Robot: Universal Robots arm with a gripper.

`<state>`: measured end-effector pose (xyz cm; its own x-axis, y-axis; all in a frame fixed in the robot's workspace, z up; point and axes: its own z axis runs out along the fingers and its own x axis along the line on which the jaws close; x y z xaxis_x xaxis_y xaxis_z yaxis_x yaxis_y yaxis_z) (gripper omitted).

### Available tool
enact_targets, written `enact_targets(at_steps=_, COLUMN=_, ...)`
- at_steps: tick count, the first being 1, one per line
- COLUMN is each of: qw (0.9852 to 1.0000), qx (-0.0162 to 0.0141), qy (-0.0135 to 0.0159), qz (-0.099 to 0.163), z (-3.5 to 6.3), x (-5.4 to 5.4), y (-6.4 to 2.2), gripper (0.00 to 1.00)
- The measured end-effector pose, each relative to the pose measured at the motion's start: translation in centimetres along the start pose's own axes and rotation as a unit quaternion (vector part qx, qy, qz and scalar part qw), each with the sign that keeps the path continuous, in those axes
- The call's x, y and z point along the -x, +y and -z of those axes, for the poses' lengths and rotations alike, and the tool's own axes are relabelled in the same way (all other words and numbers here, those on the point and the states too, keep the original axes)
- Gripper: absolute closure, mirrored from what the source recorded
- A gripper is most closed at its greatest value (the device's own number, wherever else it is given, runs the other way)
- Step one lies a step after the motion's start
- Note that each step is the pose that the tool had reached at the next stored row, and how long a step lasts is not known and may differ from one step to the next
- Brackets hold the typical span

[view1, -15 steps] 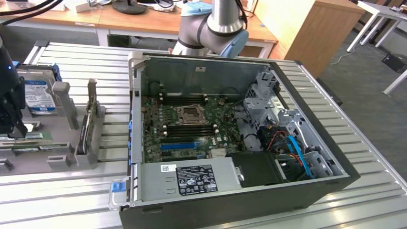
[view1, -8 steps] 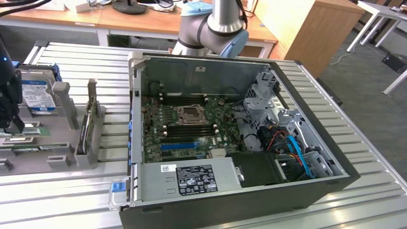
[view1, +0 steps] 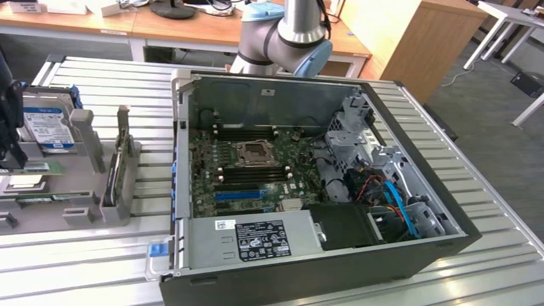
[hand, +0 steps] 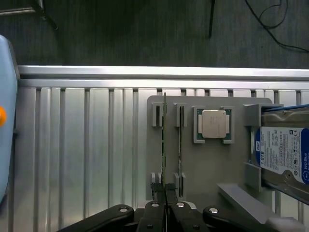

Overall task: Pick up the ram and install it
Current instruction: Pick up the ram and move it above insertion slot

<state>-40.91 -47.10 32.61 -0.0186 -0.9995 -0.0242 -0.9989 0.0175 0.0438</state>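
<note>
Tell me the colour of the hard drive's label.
The label is white with blue ends, clearest in the wrist view.

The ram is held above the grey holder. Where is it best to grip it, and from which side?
Probably grip the ram by its free upper long edge, near mid-length, coming straight from above. It is held on edge above the grey holder, so its flat faces are exposed.

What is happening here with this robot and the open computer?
The robot arm has its hand shut on one end of the ram, which is held on edge above the grey holder beside the open computer case. The ram is already lifted out.
</note>
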Motion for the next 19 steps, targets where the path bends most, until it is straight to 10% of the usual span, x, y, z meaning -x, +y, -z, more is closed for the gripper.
enact_targets(at_steps=19, qw=1.0000, qx=0.0000, qy=0.0000, qz=0.000, z=3.97, x=0.1, y=0.18, gripper=0.88)
